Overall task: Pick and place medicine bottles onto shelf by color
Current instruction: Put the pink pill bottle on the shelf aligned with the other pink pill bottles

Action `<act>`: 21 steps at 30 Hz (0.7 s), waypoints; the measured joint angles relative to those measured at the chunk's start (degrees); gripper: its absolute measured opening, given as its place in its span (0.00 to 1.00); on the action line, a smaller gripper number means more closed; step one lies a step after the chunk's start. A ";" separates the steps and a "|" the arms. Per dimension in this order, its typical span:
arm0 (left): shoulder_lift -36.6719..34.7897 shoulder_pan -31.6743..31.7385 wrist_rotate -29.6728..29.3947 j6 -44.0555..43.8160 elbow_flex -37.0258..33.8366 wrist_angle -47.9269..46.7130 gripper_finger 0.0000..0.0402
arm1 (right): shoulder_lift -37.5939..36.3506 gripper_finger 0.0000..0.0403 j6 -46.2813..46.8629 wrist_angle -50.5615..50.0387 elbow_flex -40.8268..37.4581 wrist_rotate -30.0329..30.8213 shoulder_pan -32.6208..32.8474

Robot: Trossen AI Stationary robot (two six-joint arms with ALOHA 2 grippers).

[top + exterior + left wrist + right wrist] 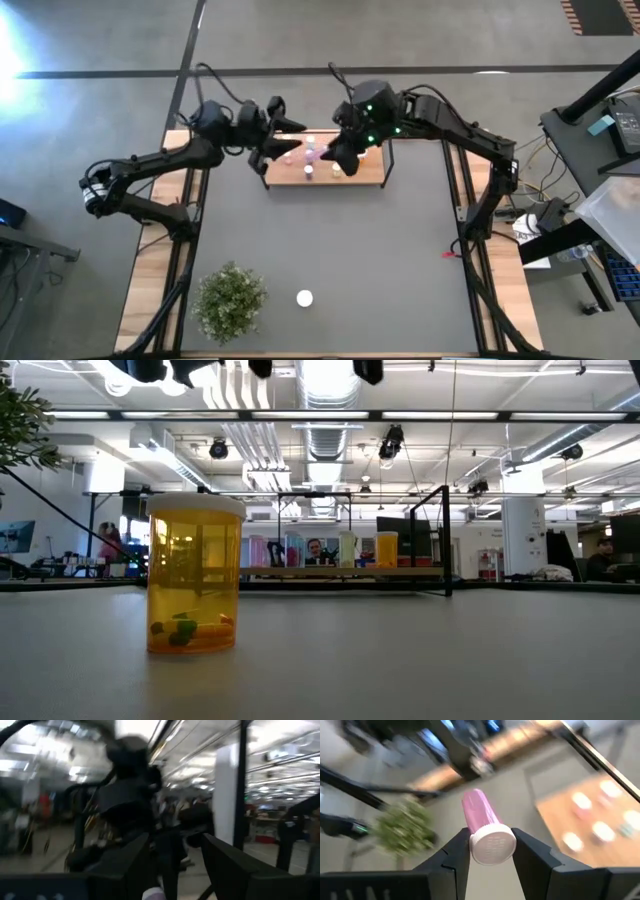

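The shelf (pixel 362 172) stands at the table's far middle with several small bottles (pixel 309 172) upright on its board. My right gripper (pixel 336 160) hovers over the shelf, shut on a pink bottle with a white cap (pixel 481 815). My left gripper (pixel 280 150) is over the shelf's left end with its fingers apart (pixel 175 865). A small white thing (pixel 153 894) shows low between them. An orange bottle with a white cap (pixel 193 575) stands on its base near the table's front edge (pixel 304 298). My right gripper pinches the pink bottle at its white cap (pixel 492 845), one finger on each side of the cap. The pink body sticks out forward past the fingertips, along the fingers. The bottle is lifted clear above the table and shelf. My left gripper: I cannot tell whether it touches the white thing.
A green potted plant (pixel 232 302) stands near the front left, beside the orange bottle. The shelf's black wire frames (pixel 443 540) rise at its ends. The two arms are close together above the shelf. Dark mat lies bare between the shelf and the plant.
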 joint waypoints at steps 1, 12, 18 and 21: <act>0.00 0.00 -1.05 0.01 -0.01 -2.69 0.41 | 0.00 0.31 -0.77 -2.52 -0.02 1.91 0.06; 1.20 0.01 -4.93 0.30 -0.08 -24.59 0.41 | 0.68 0.31 -3.09 -11.76 -0.04 16.54 0.13; 4.27 0.31 -6.41 4.43 -0.08 -25.29 0.41 | 0.72 0.31 -3.18 -12.18 -0.04 16.51 0.13; 5.01 0.28 -6.38 5.25 -0.08 -25.89 0.41 | 0.72 0.31 -3.20 -13.04 -0.04 16.53 0.13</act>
